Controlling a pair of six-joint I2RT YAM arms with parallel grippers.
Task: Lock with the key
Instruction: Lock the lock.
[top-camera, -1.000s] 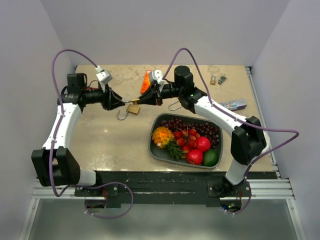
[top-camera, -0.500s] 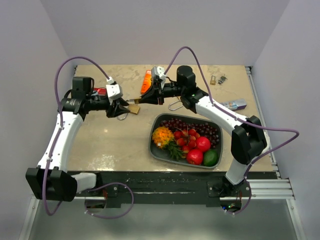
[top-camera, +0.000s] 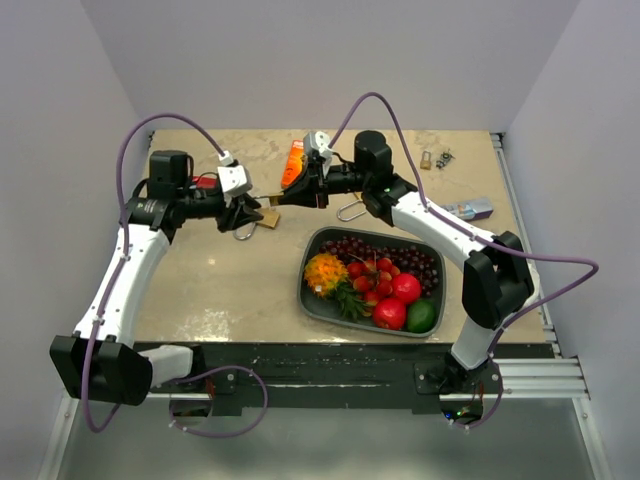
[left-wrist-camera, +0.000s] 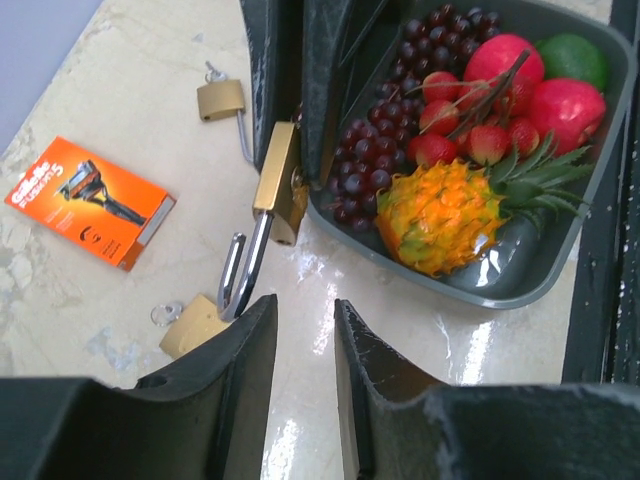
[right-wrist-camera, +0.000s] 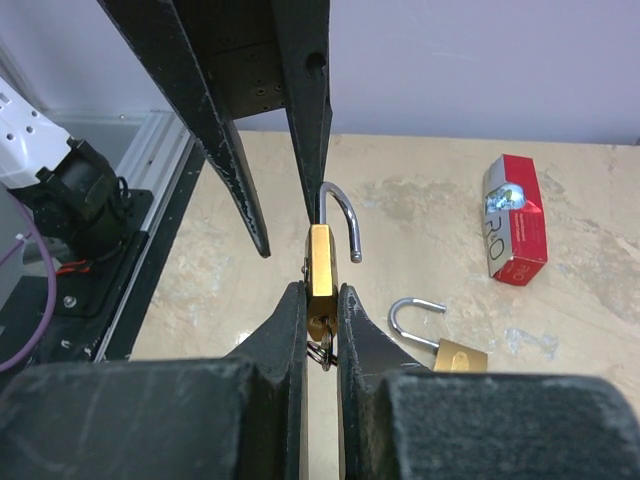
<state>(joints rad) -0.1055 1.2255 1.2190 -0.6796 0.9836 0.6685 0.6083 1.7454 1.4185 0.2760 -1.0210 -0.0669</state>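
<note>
In the right wrist view my right gripper (right-wrist-camera: 321, 300) is shut on the body of a brass padlock (right-wrist-camera: 321, 262). Its steel shackle (right-wrist-camera: 343, 215) stands open, pointing away from me. A key on a ring (right-wrist-camera: 320, 350) sits in the bottom of the lock, between my fingers. My left gripper (left-wrist-camera: 305, 340) faces the lock from the other side, open with a narrow gap and nothing in it. In the left wrist view the shackle's end (left-wrist-camera: 240, 275) lies just past the left fingertip. In the top view the two grippers (top-camera: 250, 210) (top-camera: 287, 196) meet at mid-table.
A second open padlock (right-wrist-camera: 452, 352) lies on the table below the held one, and another (top-camera: 350, 212) lies right of it. An orange razor box (top-camera: 292, 163), a red box (right-wrist-camera: 515, 220) and a grey tray (top-camera: 318, 300) of fruit surround the spot.
My left arm has swung right toward the held padlock and turned its wrist, and its jaws have narrowed. The right gripper has kept its grip and barely moved.
</note>
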